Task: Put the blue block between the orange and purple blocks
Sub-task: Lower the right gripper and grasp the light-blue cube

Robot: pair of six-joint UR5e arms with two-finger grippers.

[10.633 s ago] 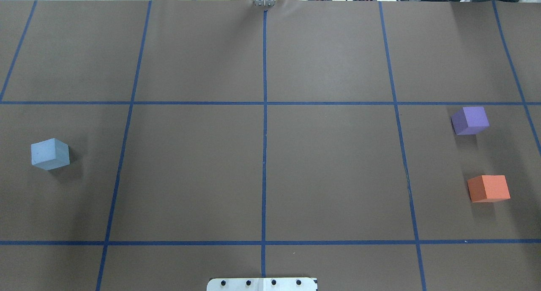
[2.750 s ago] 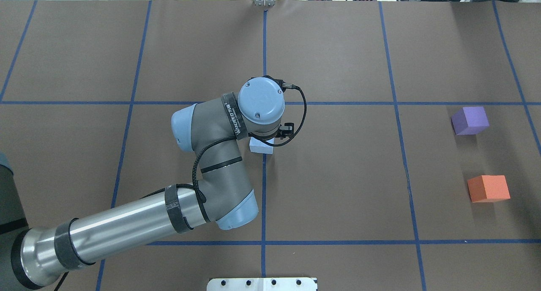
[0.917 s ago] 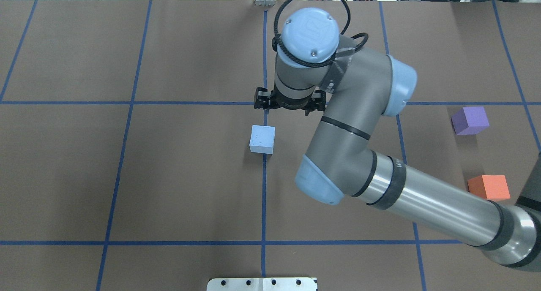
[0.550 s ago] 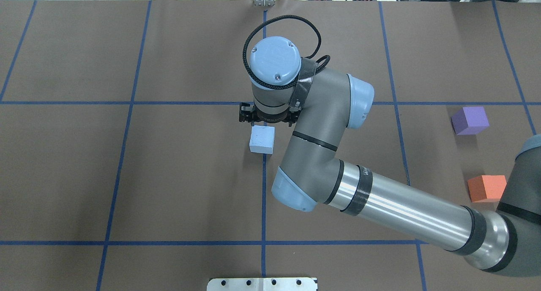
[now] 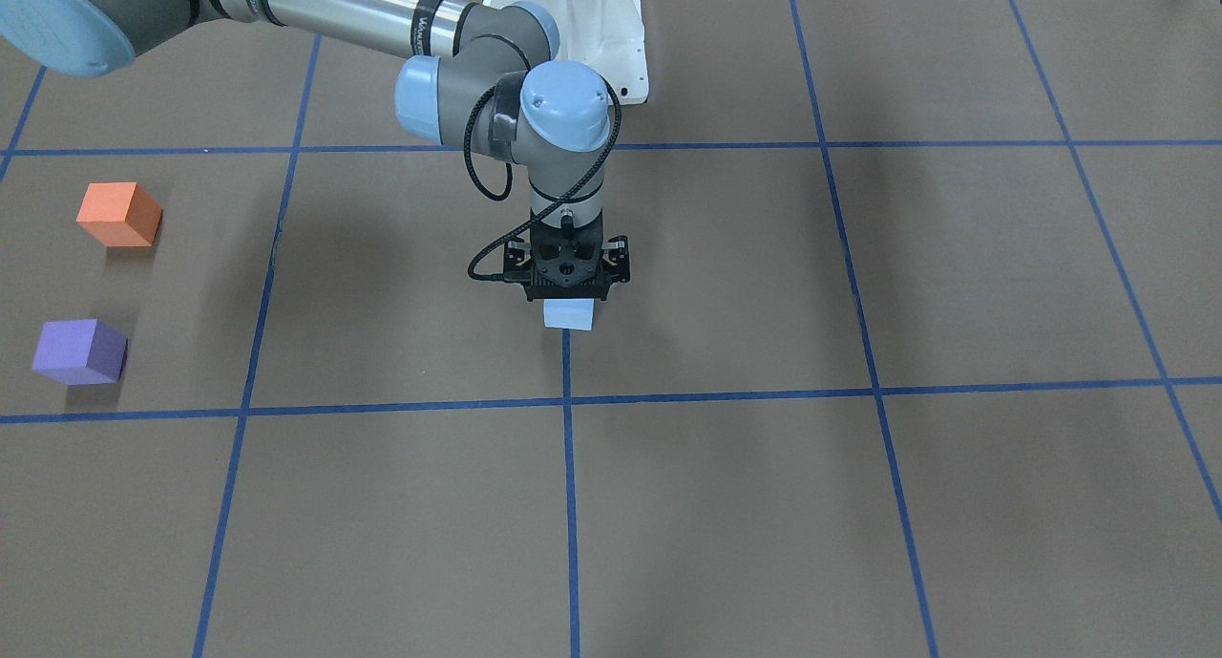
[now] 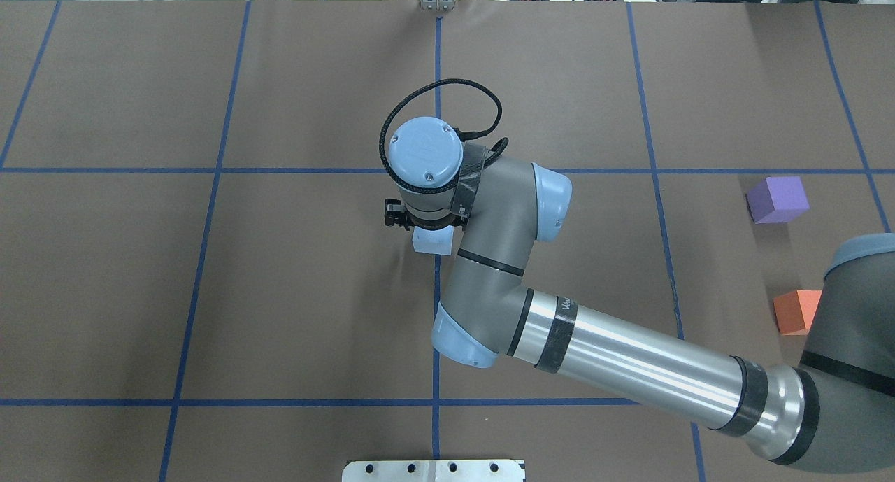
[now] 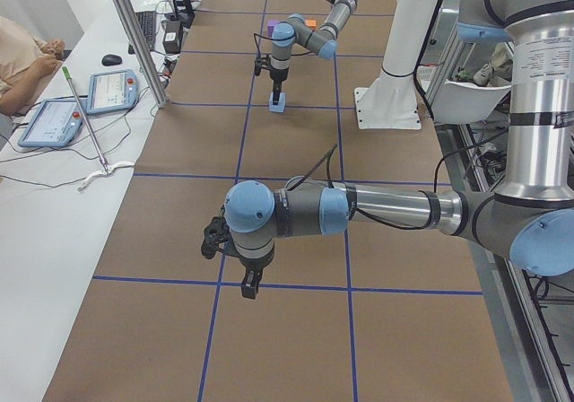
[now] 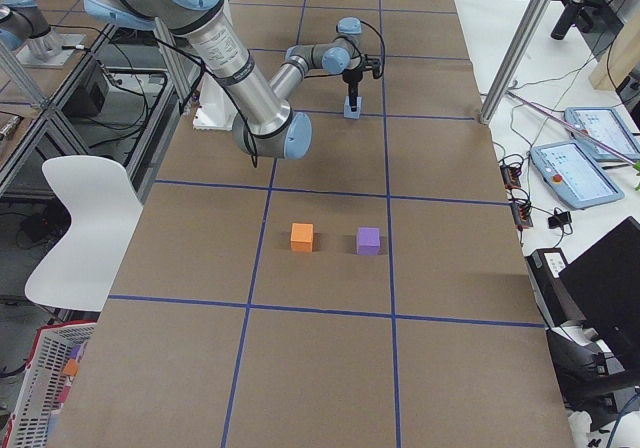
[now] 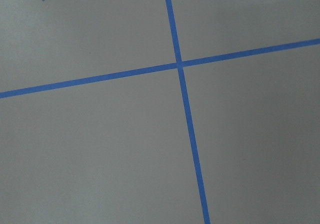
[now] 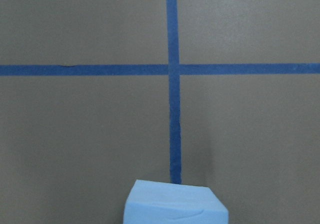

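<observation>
The blue block sits on the brown table at the centre grid line, also in the overhead view and at the bottom edge of the right wrist view. My right gripper hangs straight down just over it, jaws apart, holding nothing. The orange block and the purple block stand apart at the table's right side, with a gap between them. My left gripper shows only in the exterior left view, high over bare table far from the blocks. I cannot tell if it is open or shut.
The right arm's forearm stretches across the table's right half and covers part of the orange block from above. The robot's white base stands at the near table edge. Tablets and cables lie on a side bench.
The left arm carried the blue block from the table's left to the centre and withdrew. Over the last second the right gripper moved from beyond the block to directly over it.
</observation>
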